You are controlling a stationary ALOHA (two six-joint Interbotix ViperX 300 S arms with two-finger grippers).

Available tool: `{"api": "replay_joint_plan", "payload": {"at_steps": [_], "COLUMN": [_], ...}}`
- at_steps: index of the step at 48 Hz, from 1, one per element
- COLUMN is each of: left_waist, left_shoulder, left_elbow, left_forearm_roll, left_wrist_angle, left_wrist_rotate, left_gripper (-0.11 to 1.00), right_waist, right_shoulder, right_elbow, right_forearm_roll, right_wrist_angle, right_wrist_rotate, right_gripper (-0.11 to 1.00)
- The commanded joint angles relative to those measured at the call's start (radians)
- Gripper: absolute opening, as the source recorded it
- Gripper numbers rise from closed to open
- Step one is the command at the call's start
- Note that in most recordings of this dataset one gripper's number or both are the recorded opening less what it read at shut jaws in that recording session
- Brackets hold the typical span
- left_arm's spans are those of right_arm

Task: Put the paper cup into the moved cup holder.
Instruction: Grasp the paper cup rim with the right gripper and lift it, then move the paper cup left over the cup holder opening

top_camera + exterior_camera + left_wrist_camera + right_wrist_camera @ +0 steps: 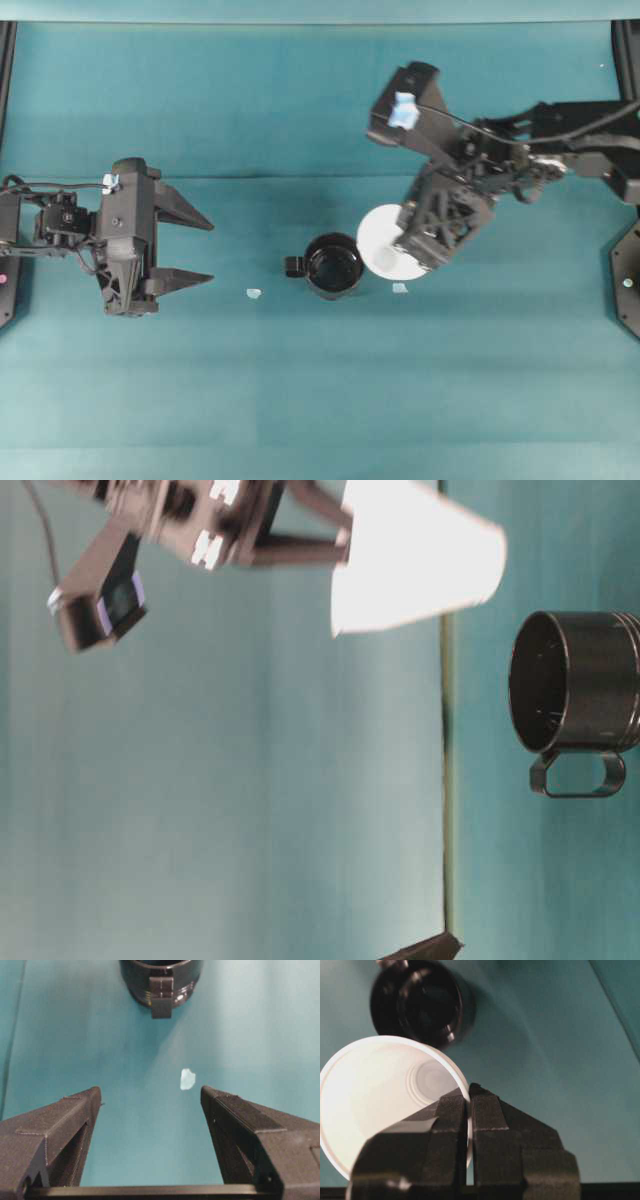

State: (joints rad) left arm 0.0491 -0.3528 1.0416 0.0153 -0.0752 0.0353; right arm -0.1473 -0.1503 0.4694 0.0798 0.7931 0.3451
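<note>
So our right gripper (468, 1095) is pinched tight on the rim wall of the white conical paper cup (380, 1100), one finger inside and one outside. The cup is up off the table, hanging in the air and tipped a bit in the table-level view (415, 560). From overhead it sits just beside the glossy black round mug-shaped cup holder (333, 266), rim nearly overlapping the holder's edge but not yet centred over it.

The holder stands upright on the teal table (300, 400) with its stubby handle pointing toward our left gripper (185, 250), which is parked well apart with its jaws spread wide and holding nothing.

Progress-wise, we'd say pick-up is done and the carry is nearly there. What's left: line the narrow base up over the dark opening, lower it in, let go.

Also two tiny pale scraps (253, 293) on the table, one either side of the holder.
</note>
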Motion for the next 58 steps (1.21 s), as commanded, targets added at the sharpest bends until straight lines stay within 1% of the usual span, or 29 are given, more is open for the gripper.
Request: {"api": "replay_joint_plan", "payload": {"at_steps": [1, 8, 17, 31, 40, 45, 58], "left_waist": [0.000, 0.000, 0.000, 0.000, 0.000, 0.000, 0.000], "left_shoulder": [-0.006, -0.006, -0.006, -0.005, -0.003, -0.003, -0.003], "left_elbow": [-0.012, -0.012, -0.012, -0.012, -0.014, -0.014, -0.014], "left_forearm_roll": [0.002, 0.002, 0.000, 0.000, 0.000, 0.002, 0.000], "left_wrist_angle": [-0.005, -0.005, -0.005, -0.005, -0.005, -0.003, -0.005], "left_wrist_rotate": [0.000, 0.000, 0.000, 0.002, 0.002, 0.000, 0.000], "left_gripper": [0.80, 0.80, 0.80, 0.80, 0.80, 0.80, 0.80], "right_waist": [0.015, 0.035, 0.046, 0.060, 0.061, 0.061, 0.057], "right_shoulder": [0.011, 0.048, 0.081, 0.115, 0.156, 0.184, 0.232], "right_elbow": [-0.058, -0.115, -0.156, -0.169, -0.170, -0.170, -0.169], "right_forearm_roll": [-0.009, -0.041, -0.064, -0.071, -0.071, -0.071, -0.109], "right_wrist_angle": [-0.005, -0.012, -0.017, -0.011, -0.012, -0.015, -0.025], "right_wrist_rotate": [0.000, -0.002, -0.002, -0.012, -0.040, -0.044, -0.043], "right_gripper": [0.02, 0.02, 0.02, 0.02, 0.02, 0.02, 0.02]}}
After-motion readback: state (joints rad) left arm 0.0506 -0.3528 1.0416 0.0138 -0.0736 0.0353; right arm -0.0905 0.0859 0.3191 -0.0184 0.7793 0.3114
